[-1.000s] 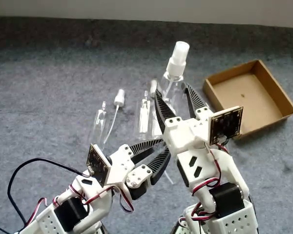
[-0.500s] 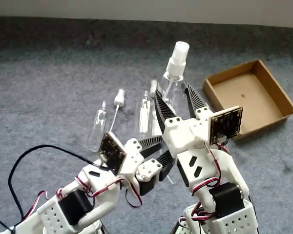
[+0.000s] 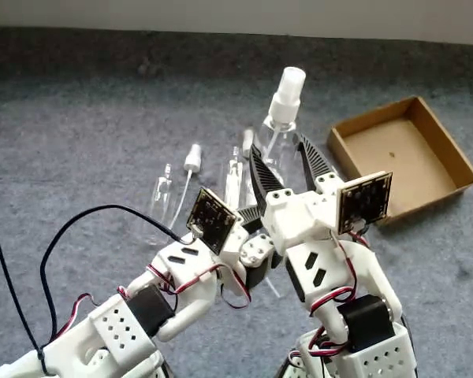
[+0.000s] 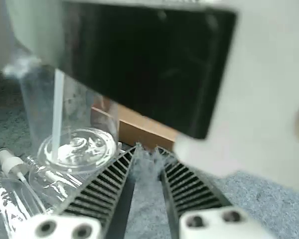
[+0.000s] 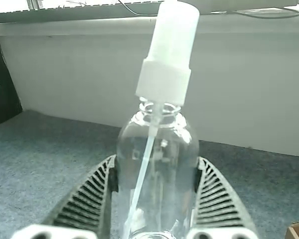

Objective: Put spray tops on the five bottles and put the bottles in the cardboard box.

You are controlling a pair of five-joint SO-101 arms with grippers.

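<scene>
Bottle (image 3: 284,130) stands gripped in right hand (image 3: 275,146), left hand (image 4: 148,149) narrow beside it, cardboard box (image 3: 374,113) edge near

a grey carpet (image 3: 79,118) covers the table under me, nubbly, and a shade darker along its far edge. past that edge i see a pale wall (image 3: 221,16). in the right wrist view the wall runs up to a ledge (image 5: 79,22) with cables (image 5: 139,4) lying along it. a dark thing (image 5: 1,84) stands against the wall where the carpet ends.
</scene>
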